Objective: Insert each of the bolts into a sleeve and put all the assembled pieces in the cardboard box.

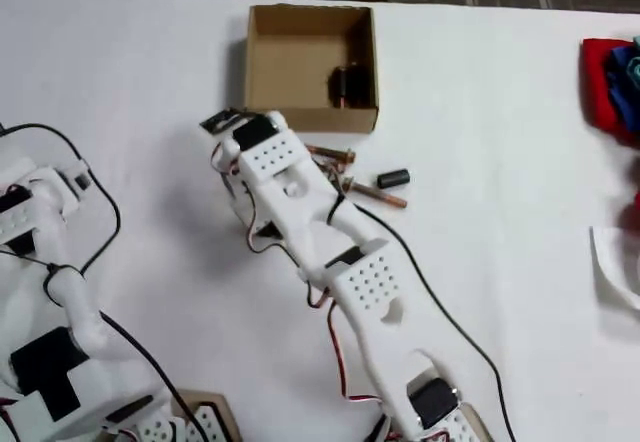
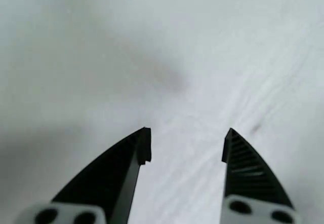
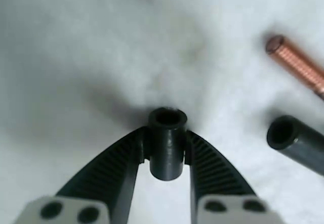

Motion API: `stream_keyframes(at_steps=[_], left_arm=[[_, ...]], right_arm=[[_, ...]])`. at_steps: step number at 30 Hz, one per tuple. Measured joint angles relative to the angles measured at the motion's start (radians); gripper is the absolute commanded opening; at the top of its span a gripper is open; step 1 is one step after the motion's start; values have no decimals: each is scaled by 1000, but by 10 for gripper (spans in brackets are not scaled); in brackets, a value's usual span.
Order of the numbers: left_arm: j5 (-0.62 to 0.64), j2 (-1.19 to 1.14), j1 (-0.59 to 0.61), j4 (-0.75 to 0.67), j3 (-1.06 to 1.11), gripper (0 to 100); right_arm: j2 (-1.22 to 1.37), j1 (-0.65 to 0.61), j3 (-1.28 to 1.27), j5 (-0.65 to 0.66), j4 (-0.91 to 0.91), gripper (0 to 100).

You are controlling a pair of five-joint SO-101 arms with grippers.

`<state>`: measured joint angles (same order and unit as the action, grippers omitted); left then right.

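Two copper-coloured threaded bolts [image 1: 330, 152] lie flat on the white table [image 1: 500, 112] just below the open brown cardboard box [image 1: 262, 62], their long axes running across the high view. The farther one slants down toward the right. A short black cylindrical sleeve [image 1: 393, 178] lies on its side between their right ends, also pointing crosswise.

The right gripper [image 3: 166, 143] is pinched on a second black sleeve [image 3: 166, 158]. That sleeve's long axis runs roughly along the fingers, with its open bore showing at the end nearer the tips. Near it, the loose sleeve turns an open mouth toward the wrist camera.

The left gripper [image 2: 185, 145] hangs spread apart over bare table, holding nothing. Inside the box, a dark piece with a copper glint [image 1: 345, 84] rests near the right wall.
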<state>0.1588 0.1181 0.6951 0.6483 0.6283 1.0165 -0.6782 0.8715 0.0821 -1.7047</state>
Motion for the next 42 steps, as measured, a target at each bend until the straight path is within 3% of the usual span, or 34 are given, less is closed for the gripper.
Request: stream_keyframes(at_steps=[9, 15, 22, 30, 35, 42], left_arm=[[0, 0, -11, 0, 0, 248], [-9, 0, -112, 77, -2, 248], [-287, -8, -382, 147, -2, 251], [-348, -31, -727, 356, -161, 251], [-135, -160, -836, 503, -436, 251], [350, -451, -1031, 614, -729, 249]], right_arm=[[-51, 46, 63, 2, -40, 23], [-381, 172, -5, 2, -41, 23], [-862, 385, -451, 2, -35, 23], [-1407, 712, -1108, 20, 146, 23], [-1573, 942, -1409, 63, 299, 23], [-1588, 1016, -1527, 94, 364, 23]])
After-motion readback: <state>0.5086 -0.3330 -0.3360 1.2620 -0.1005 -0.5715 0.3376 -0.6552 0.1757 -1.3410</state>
